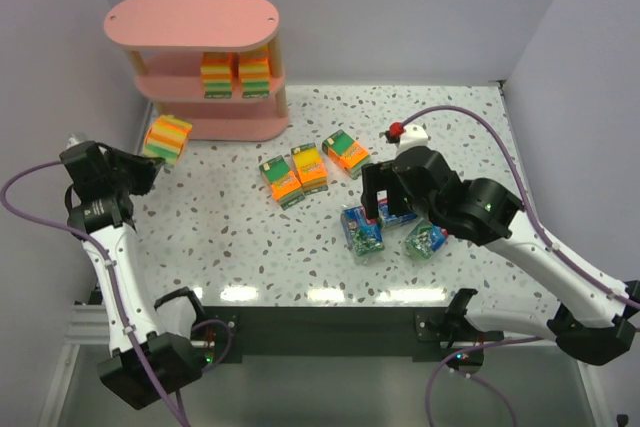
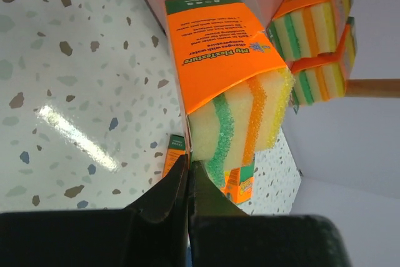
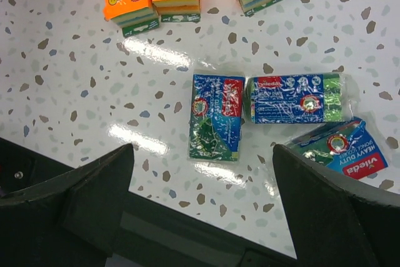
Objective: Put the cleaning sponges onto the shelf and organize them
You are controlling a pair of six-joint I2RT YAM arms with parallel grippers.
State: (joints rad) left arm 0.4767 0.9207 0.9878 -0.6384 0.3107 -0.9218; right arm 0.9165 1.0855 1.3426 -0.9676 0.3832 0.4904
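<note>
Left gripper [image 2: 187,164]: pressed nearly together, pinching only a thin edge of one orange sponge, in front of the left end of the shelf [image 1: 190,22].
Held sponge [image 2: 231,92]: in the air and tilted, just beside the lower boards of the shelf, not yet resting on any of them.
On the shelf: two sponges [image 1: 236,74] stand side by side on the middle board.
Right gripper [image 1: 383,205]: spread wide and holding nothing, over the blue sponges [image 1: 390,229], well apart from the shelf.
Waiting: three orange sponges [image 1: 310,169] on the worktop [image 1: 200,247], in front of the shelf.
Step, I think: bringing the held sponge onto a board.
To do it well: move slowly because the hold is thin, level the sponge, slide it in beside the two without pushing them, and let go only when it rests.
</note>
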